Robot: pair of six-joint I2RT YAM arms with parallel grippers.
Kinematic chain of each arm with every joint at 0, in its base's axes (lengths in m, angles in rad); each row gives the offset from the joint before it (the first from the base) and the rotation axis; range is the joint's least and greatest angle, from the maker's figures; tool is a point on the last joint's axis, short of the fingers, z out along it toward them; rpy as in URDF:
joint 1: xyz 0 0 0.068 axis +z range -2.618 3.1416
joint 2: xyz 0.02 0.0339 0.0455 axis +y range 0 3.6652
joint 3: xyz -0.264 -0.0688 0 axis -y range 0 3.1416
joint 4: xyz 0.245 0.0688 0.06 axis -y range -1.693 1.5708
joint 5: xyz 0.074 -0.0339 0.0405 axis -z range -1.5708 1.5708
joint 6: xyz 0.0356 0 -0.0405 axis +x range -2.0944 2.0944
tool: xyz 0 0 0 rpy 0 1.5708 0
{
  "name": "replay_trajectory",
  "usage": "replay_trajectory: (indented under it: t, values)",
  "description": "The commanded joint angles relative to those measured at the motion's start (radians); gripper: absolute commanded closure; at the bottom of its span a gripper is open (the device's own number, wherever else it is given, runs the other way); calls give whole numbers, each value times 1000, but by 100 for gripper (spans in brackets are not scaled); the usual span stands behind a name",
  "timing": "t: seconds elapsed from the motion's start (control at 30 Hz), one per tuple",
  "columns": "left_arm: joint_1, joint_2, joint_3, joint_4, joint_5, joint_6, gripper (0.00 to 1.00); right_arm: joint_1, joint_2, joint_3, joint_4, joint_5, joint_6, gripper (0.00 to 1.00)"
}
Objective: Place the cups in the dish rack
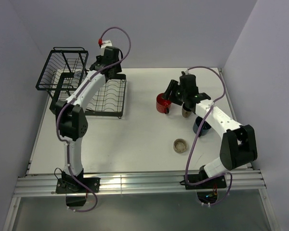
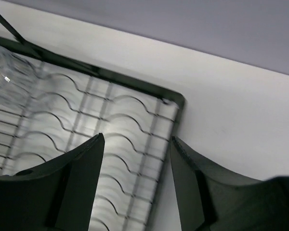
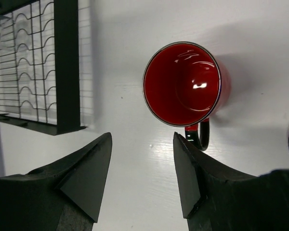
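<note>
The black wire dish rack stands at the far left of the table. My left gripper hovers over its flat slotted tray, open with nothing between the fingers. A clear glass rests on the tray to the left of that gripper. A red mug stands upright mid-table, its handle toward my right gripper. That gripper is open and empty just short of the red mug, the right fingertip beside the handle. A low beige cup sits nearer the front.
A tan cup and a dark blue mug stand under the right arm's forearm. The rack's taller basket section is at the far left corner. Purple walls close in the table on three sides.
</note>
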Motion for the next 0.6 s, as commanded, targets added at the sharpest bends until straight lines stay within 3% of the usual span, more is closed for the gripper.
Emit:
replay_trajectory:
  t: [0.0, 0.2, 0.37, 0.57]
  values:
    - [-41, -175, -111, -18, 208, -137, 37, 37, 6, 98, -81, 146, -77, 39]
    - [-152, -385, -301, -6, 252, -135, 31, 116, 102, 239, -196, 313, -156, 39]
    - [-172, -606, -524, 83, 435, -177, 29, 137, 203, 336, -261, 347, -180, 40]
    - [-178, -788, -635, 91, 455, -180, 27, 152, 301, 418, -307, 361, -205, 42]
